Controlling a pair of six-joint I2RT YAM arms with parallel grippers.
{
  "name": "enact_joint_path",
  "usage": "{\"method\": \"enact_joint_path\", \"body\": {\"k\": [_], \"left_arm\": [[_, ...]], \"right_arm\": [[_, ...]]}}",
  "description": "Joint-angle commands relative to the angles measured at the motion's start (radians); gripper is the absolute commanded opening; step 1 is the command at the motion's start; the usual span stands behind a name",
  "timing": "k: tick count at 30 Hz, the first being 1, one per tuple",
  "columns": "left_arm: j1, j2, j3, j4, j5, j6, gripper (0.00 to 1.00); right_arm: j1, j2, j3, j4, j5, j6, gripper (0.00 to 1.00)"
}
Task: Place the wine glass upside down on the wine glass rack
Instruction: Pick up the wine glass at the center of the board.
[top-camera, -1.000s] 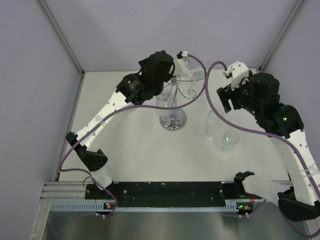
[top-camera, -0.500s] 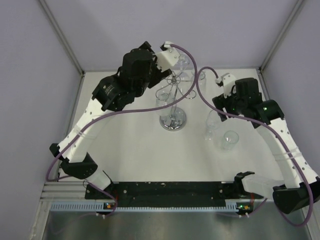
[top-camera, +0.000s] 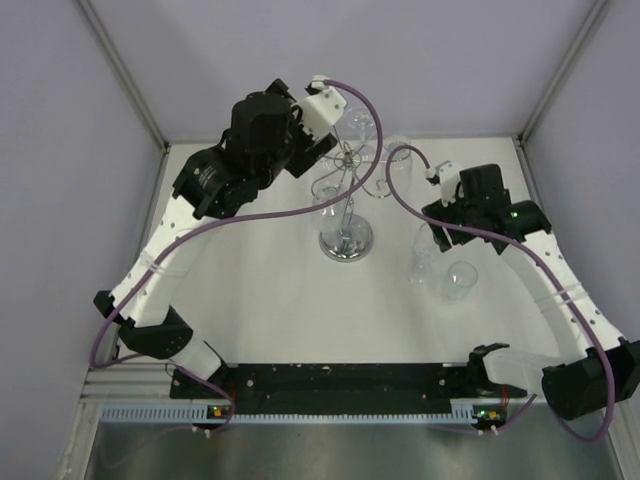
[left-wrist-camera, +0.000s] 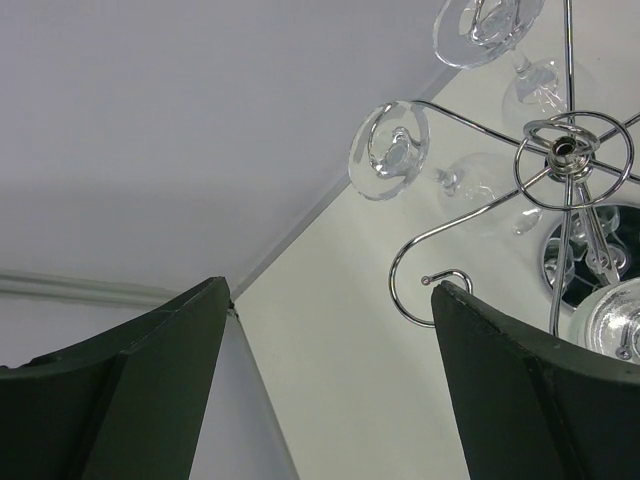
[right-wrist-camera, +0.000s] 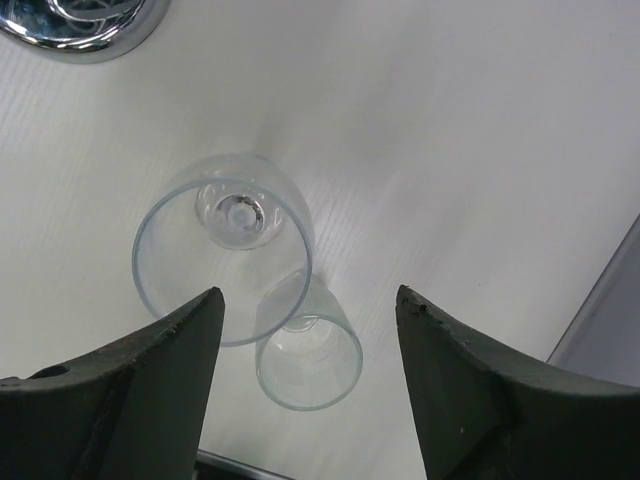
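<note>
The left gripper and right gripper gape wide (matte black); chrome rack curls in scrolls.

White desk under the overhead camera: the wine glass rack stands on its round mirrored base near the middle. To its right stand two clear glasses (both upright, rims up), the wider glass just beside the narrower glass.
</note>
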Motion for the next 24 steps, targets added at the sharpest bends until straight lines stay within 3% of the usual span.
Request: {"method": "enact_joint_path", "body": {"k": [1, 7, 15, 24], "left_arm": [[0.013, -0.059, 0.012, 0.012, 0.031, -0.026, 0.89], [0.022, -0.074, -0.017, 0.018, 0.045, -0.028, 0.89], [0.029, -0.088, -0.045, 0.022, 0.057, -0.031, 0.89], [0.034, -0.089, -0.046, 0.024, 0.071, -0.032, 0.89]], "right_arm": [[-0.011, 0.017, -0.014, 0.039, -0.013, 0.013, 0.68], [-0.017, 0.046, -0.020, 0.062, -0.021, 0.016, 0.62], [-0.019, 0.075, -0.040, 0.077, -0.025, 0.013, 0.34], [-0.023, 0.051, -0.026, 0.063, -0.024, 0.013, 0.10]]}}
